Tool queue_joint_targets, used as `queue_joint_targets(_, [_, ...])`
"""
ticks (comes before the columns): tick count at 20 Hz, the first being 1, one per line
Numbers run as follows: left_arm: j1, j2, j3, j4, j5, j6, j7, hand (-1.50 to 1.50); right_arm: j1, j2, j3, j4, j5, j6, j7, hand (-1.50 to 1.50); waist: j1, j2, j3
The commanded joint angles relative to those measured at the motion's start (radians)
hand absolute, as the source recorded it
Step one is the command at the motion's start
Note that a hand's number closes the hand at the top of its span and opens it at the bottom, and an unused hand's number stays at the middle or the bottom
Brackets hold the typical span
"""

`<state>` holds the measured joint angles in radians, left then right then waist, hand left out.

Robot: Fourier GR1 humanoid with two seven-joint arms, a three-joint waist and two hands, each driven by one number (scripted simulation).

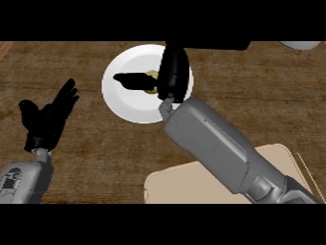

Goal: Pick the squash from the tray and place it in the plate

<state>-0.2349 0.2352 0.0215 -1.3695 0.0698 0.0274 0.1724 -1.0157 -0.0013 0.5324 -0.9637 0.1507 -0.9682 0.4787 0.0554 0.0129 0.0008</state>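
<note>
So the robot's right hand [172, 72] is up over the white plate [126, 103], with the grey forearm running diagonally from the lower right of the view. The thumb sticks out to the left and the fingers point toward the top of the view, and there's a little yellowish bit peeking out between them. That's the squash [151, 74], released from the right hand's grip. Most of it is hidden behind the black fingers, so its shape isn't really readable. It sits over the middle of the plate, but from this steep angle there's no telling whether it's actually touching the plate or not.

The tan tray [193, 184] is down at the lower right, well apart from the plate, and the forearm crosses over part of it.

The left hand [49, 117] is off at the left side, open with fingers up, just resting, nothing in it.

Everything's on a dark brown wood-grain tabletop [264, 95]. There's also a pale rounded thing [303, 45] cut off at the top right edge, can't make out what it is.
</note>
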Motion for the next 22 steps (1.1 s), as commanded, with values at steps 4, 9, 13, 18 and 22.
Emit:
queue_joint_targets(4, [0.017, 0.018, 0.042, 0.048, 0.01, -0.037, -0.049, 0.0, 0.052, 0.001, -0.014, 0.037, -0.194, 0.02, -0.262, -1.5, -0.027, -0.005, -0.001])
queue_joint_targets(9, [0.061, 0.033, 0.068, 0.002, 0.017, -0.048, -0.033, 0.0, 0.16, 0.001, -0.073, 0.008, -0.138, 0.107, -0.345, -1.5, -0.047, -0.012, -0.001])
queue_joint_targets(13, [0.037, 0.0, 0.054, 0.037, -0.01, -0.034, -0.041, 0.0, 0.142, 0.001, -0.148, 0.052, -0.116, 0.156, -0.358, -1.5, -0.051, -0.012, -0.001])
queue_joint_targets(18, [0.046, 0.026, 0.076, -0.08, 0.013, -0.044, 0.067, 0.0, 0.285, -0.031, -0.119, -0.055, -0.067, 0.146, -0.353, -1.5, -0.055, -0.014, -0.001])
queue_joint_targets(22, [0.1, -0.016, 0.058, -0.07, -0.037, -0.014, -0.011, 0.0, 0.304, -0.076, -0.157, -0.126, -0.016, 0.208, -0.273, -1.5, -0.056, -0.015, -0.001])
